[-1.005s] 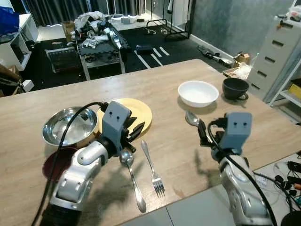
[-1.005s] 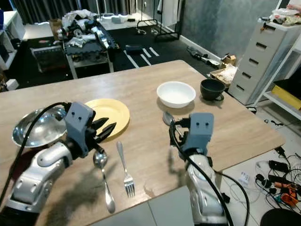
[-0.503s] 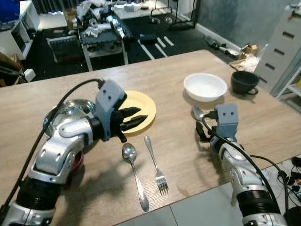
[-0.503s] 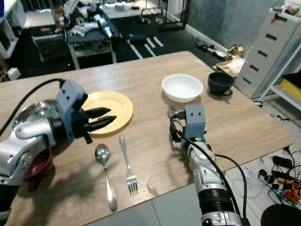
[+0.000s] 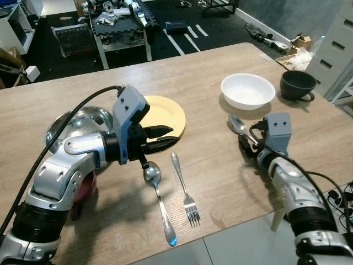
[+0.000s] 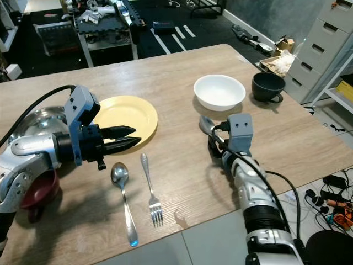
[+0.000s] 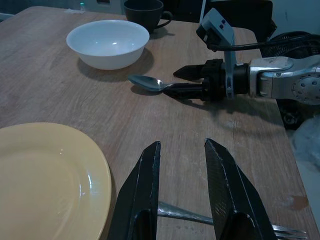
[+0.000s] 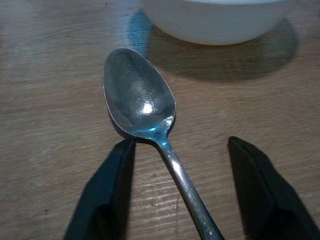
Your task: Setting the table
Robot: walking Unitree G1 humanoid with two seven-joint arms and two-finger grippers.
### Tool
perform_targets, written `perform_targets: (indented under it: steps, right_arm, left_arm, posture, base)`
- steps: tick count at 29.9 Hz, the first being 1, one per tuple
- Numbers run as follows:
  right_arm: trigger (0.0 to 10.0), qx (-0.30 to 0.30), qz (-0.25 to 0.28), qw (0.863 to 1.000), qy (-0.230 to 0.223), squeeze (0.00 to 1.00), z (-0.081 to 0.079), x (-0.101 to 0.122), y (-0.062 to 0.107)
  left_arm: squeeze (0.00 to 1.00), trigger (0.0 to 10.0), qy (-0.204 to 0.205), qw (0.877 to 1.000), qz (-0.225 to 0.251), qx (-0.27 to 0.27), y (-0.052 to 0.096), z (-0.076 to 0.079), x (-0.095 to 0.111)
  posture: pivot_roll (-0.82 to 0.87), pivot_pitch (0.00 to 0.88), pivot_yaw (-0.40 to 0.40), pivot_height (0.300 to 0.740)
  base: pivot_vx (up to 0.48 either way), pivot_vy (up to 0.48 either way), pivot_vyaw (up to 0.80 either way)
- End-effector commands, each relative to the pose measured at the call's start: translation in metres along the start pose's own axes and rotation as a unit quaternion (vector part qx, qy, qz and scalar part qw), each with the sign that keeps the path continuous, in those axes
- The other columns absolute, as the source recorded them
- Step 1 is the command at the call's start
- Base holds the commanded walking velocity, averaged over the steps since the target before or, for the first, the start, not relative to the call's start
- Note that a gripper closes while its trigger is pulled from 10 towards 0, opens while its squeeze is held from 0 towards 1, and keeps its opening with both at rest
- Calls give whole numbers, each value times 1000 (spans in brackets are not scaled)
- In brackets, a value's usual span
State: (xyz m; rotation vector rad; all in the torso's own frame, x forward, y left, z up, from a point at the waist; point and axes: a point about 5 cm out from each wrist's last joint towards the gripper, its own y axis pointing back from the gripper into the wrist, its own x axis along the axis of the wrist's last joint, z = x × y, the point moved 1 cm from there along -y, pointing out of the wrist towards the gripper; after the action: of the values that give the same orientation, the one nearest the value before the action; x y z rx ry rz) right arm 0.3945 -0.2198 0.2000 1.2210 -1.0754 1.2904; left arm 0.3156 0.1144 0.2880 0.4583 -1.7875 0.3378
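Right hand (image 8: 175,200) low on bench (image 5: 209,83), fingers parted astride spoon (image 8: 145,115) handle, not gripping; spoon lies just near white bowl (image 5: 248,91). Left hand (image 5: 160,138) open, empty, beside yellow plate (image 5: 165,110) above fork handle. Advice: close squarely on handle, lift level.

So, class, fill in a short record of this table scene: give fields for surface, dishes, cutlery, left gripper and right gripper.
surface: wooden table
dishes: yellow plate, white bowl, dark cup, metal bowl
cutlery: spoon and fork side by side below the plate; second spoon near the white bowl
left gripper: open, above the fork's handle beside the plate
right gripper: open, fingers either side of the second spoon's handle
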Motion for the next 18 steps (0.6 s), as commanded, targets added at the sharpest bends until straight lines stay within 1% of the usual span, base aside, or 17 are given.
perform_targets:
  steps: [1, 3, 5, 8, 9, 10, 11, 14, 18]
  right_arm:
    - [0, 37, -112, 993, -3, 0, -4, -49, 9]
    - [0, 49, -121, 991, 2, 0, -4, -51, 10]
    - [0, 74, -141, 987, 29, 0, -2, -53, 12]
    - [0, 101, -156, 981, 60, 0, -1, -54, 14]
    - [0, 101, -156, 981, 60, 0, -1, -54, 14]
    - [0, 120, -164, 976, 74, 0, -2, -55, 15]
    - [0, 128, -167, 974, 79, 0, -3, -55, 16]
    - [0, 135, -171, 972, 84, 0, -3, -56, 17]
    - [0, 148, -169, 972, 63, 0, -7, -56, 19]
  left_arm:
    - [0, 10000, 3, 1000, -1, -3, 4, 2, 1]
    - [0, 10000, 6, 1000, -1, -2, 4, 2, 0]
    - [0, 10000, 11, 1000, -1, 1, 4, 3, -1]
    - [0, 10000, 16, 1000, 0, 4, 3, 4, -3]
    - [0, 10000, 16, 1000, 0, 4, 3, 4, -3]
    - [0, 10000, 19, 1000, 1, 5, 2, 5, -4]
    - [0, 10000, 20, 1000, 2, 6, 2, 6, -4]
    - [0, 10000, 21, 1000, 2, 7, 1, 6, -5]
    - [0, 10000, 24, 1000, 2, 11, 0, 6, -6]
  posture:
    - [161, 280, 144, 740]
    - [161, 280, 144, 740]
    - [151, 274, 141, 740]
    - [144, 266, 138, 740]
    - [144, 266, 138, 740]
    - [141, 262, 138, 740]
    - [141, 262, 138, 740]
    - [139, 258, 138, 740]
    - [138, 252, 142, 740]
  base:
    - [0, 0, 0]
    - [0, 0, 0]
    - [0, 0, 0]
    - [0, 0, 0]
    - [0, 0, 0]
    - [0, 0, 0]
    - [0, 0, 0]
    - [0, 0, 0]
    - [0, 0, 0]
